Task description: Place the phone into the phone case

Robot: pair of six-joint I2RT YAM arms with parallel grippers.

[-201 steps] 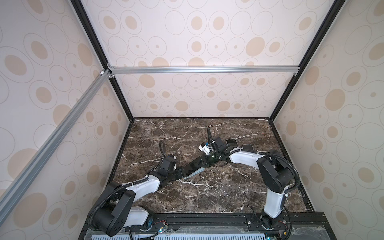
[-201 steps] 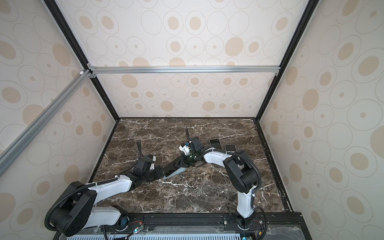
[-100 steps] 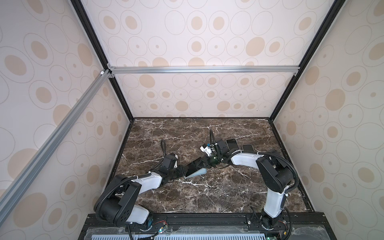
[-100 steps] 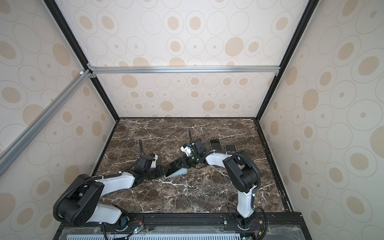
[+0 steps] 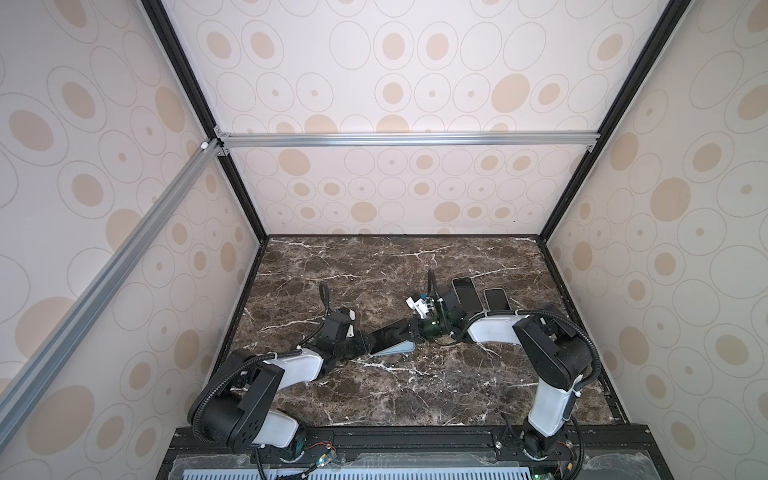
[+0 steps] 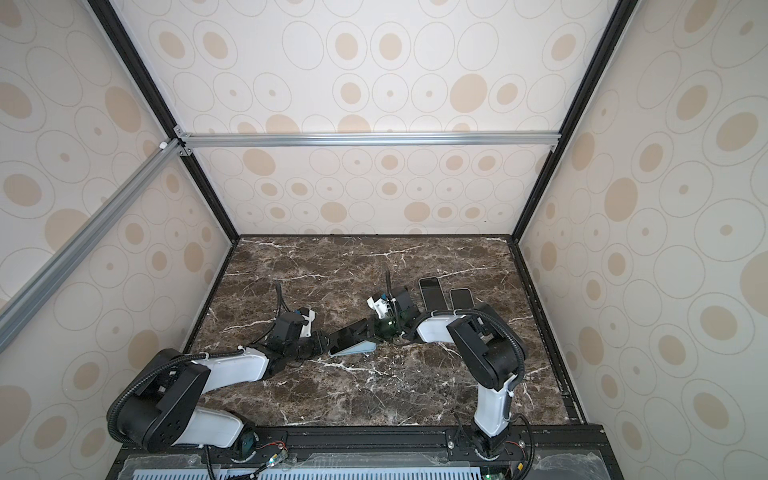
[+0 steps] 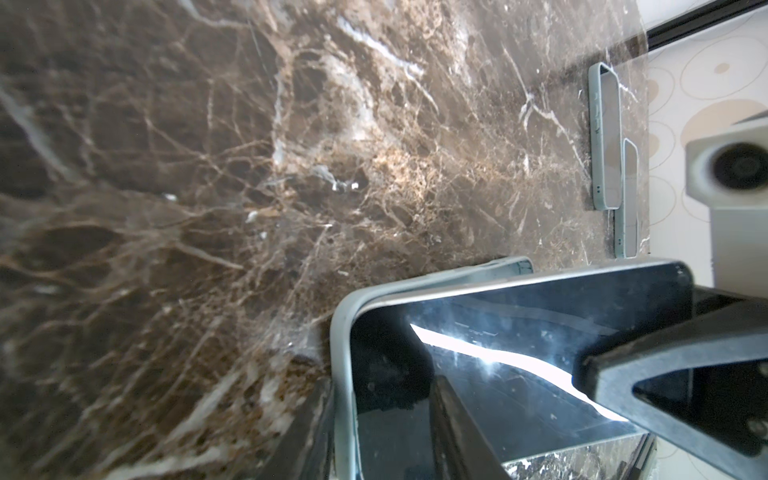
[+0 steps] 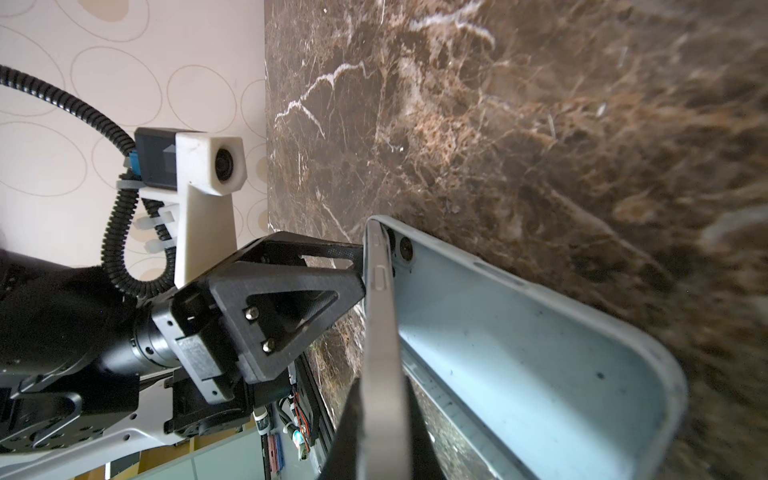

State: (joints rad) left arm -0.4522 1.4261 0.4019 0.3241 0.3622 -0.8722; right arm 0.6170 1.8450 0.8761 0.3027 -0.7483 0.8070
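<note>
A black-screened phone (image 5: 390, 330) (image 6: 351, 332) hangs tilted over a pale blue phone case (image 5: 395, 347) (image 6: 357, 347) at the table's middle. My right gripper (image 5: 409, 328) (image 8: 380, 399) is shut on the phone's edge (image 8: 378, 316). The phone's other end sits inside the case's end wall (image 7: 340, 332). That end is between my left gripper's part-open fingers, with one finger outside the wall and one on the screen (image 7: 519, 332). The case's open inside (image 8: 519, 353) gapes away from the phone at my right gripper's end.
Two more phones in pale cases (image 5: 467, 293) (image 5: 496, 299) lie side by side at the back right, behind my right arm; the left wrist view shows them too (image 7: 604, 137). Black frame rails and patterned walls close in the marble table (image 5: 374, 395).
My left gripper has narrowed around the case's end. The left arm has stretched a little further toward the middle. The right gripper keeps its hold on the phone.
</note>
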